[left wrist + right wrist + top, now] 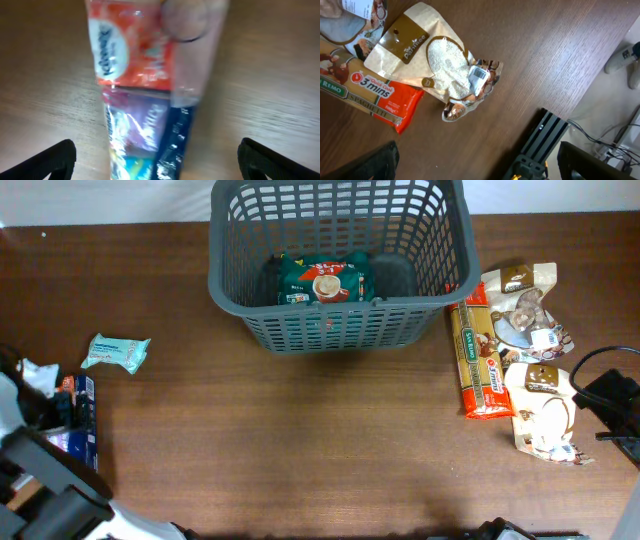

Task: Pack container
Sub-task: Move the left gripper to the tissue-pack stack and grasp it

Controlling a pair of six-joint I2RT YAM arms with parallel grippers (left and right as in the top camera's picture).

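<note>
- Overhead: the container (340, 330) stands at 12 o'clock on the table (300, 440) with a green packet (325, 280) inside. A spaghetti pack (480, 365) lies near it at 4 o'clock.
- Left wrist: the left gripper (160, 162) is spread wide over a tissue pack (135, 45), holding nothing.
- Right wrist: the right gripper (480, 165) gapes empty, and a beige pouch (445, 65) lies at 11 o'clock.

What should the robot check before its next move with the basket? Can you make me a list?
1. Room in the container: ok, only a green packet lies inside.
2. Are the left fingers open: ok.
3. Is the tissue pack between the left fingers: ok.
4. Are the left fingers low enough to grip: cannot tell.
5. Are the right fingers open and empty: ok.
</note>
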